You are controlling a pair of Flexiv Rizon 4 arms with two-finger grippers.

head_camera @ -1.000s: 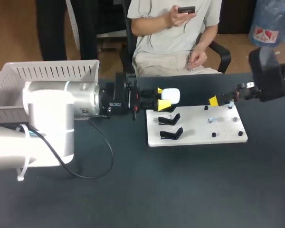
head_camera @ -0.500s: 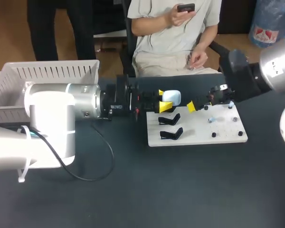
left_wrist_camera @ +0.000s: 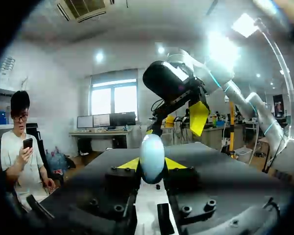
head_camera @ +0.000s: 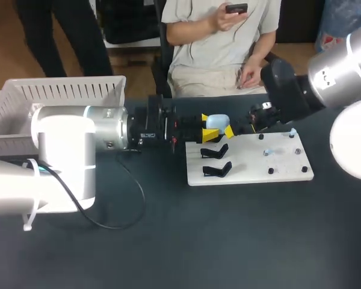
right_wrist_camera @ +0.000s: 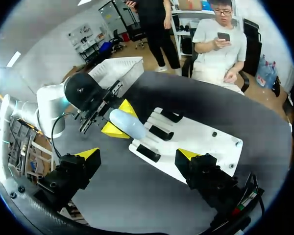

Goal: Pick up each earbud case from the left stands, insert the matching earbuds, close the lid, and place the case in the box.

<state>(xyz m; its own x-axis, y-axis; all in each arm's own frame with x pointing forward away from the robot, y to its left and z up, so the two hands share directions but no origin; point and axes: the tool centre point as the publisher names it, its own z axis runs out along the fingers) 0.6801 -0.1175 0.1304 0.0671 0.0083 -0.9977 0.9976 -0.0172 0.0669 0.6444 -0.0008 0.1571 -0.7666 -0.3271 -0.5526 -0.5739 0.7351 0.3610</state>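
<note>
Two fingers of the left gripper (head_camera: 207,126) pinch the pale blue earbud case (head_camera: 218,122); its long side points straight out along them, toward the right gripper (right_wrist_camera: 138,153), spread wide.

A dark table (head_camera: 228,241) carries a flat white board (head_camera: 277,171) right of the middle, towards the far edge. A black cable (head_camera: 135,201) loops over the surface to the board's left. A white basket (head_camera: 66,90) seems to rest on the far left corner
</note>
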